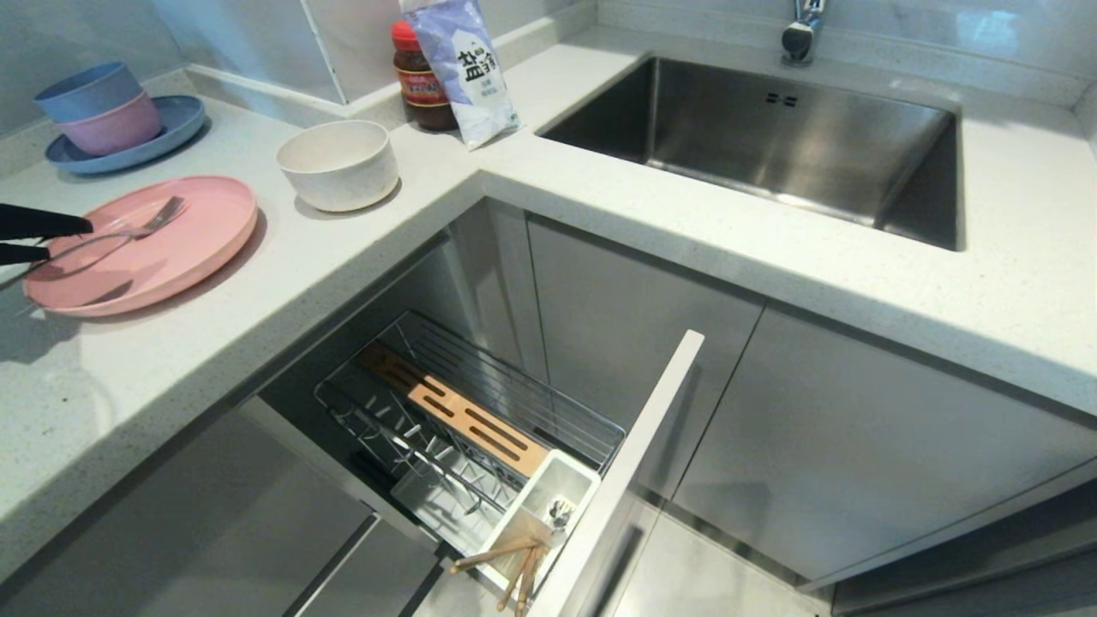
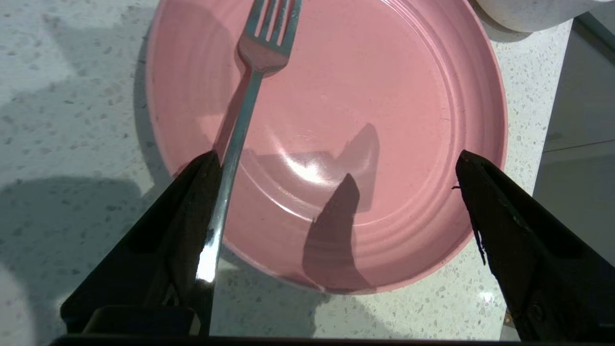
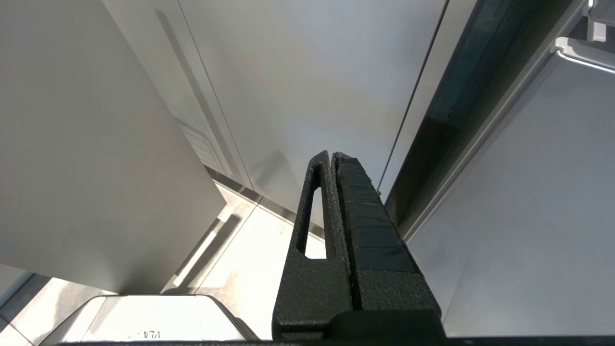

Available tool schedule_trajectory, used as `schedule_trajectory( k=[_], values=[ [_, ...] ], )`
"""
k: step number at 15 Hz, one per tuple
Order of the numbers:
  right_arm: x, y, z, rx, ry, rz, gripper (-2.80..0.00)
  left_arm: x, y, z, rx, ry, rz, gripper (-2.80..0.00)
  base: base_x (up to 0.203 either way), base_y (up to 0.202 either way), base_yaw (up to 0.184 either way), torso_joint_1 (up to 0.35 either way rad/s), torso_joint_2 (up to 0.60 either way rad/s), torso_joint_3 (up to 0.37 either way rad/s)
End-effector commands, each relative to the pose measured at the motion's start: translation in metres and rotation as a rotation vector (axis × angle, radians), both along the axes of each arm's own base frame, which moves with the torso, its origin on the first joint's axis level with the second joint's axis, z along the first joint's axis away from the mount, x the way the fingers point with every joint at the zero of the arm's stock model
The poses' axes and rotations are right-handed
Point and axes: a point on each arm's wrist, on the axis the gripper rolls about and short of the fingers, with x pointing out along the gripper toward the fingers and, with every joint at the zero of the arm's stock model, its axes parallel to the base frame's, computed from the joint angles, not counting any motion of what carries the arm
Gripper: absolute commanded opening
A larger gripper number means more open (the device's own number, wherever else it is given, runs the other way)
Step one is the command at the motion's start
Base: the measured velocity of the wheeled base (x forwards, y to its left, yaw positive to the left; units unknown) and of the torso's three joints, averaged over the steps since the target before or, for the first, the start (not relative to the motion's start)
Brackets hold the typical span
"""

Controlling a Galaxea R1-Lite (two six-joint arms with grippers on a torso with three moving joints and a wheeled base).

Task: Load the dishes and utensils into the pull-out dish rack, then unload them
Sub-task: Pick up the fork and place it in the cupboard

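Loading step, I judge: my left tool [image 2: 336, 163] hangs spread wide over the pink plate [image 1: 184, 236] at the worktop's left edge, fork [image 2: 240, 120] lying on it against one finger. Chopsticks [image 1: 514, 566] wait in the rack's cutlery cup [image 1: 536, 506]; next reach: the fork. Right tool [image 3: 331, 158] parked, pressed together.

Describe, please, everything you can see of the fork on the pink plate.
The fork is slim, silver and shiny, apparently metal, with narrow tines. It lies flat across the pink plate, tines over the plate's inside, handle running out over the rim above the white countertop. The left gripper is wide open around it, and the handle lies against the inner face of one black finger. Its far end is hidden.
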Motion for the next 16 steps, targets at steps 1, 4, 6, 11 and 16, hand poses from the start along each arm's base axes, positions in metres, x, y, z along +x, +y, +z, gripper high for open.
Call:
schedule_trajectory(
  k=[1,4,6,11,16],
  values=[
    [0.0,0.0,0.0,0.0,-0.001,0.0,-2.8,0.005,-0.001,-0.004,-0.01,0.013,-0.014,0.0,0.0,0.0,0.0,0.0,0.0,0.0],
    [0.0,0.0,0.0,0.0,-0.001,0.0,-2.8,0.015,-0.006,-0.009,0.002,0.046,-0.014,0.0,0.0,0.0,0.0,0.0,0.0,0.0],
    [0.0,0.0,0.0,0.0,-0.001,0.0,-2.8,0.018,-0.01,-0.01,0.024,0.075,0.006,0.0,0.0,0.0,0.0,0.0,0.0,0.0],
    [0.0,0.0,0.0,0.0,-0.001,0.0,-2.8,0.02,-0.018,-0.008,0.046,0.088,0.014,0.0,0.0,0.0,0.0,0.0,0.0,0.0],
    [0.0,0.0,0.0,0.0,-0.001,0.0,-2.8,0.024,-0.024,-0.009,0.053,0.109,0.032,0.0,0.0,0.0,0.0,0.0,0.0,0.0]
  ],
)
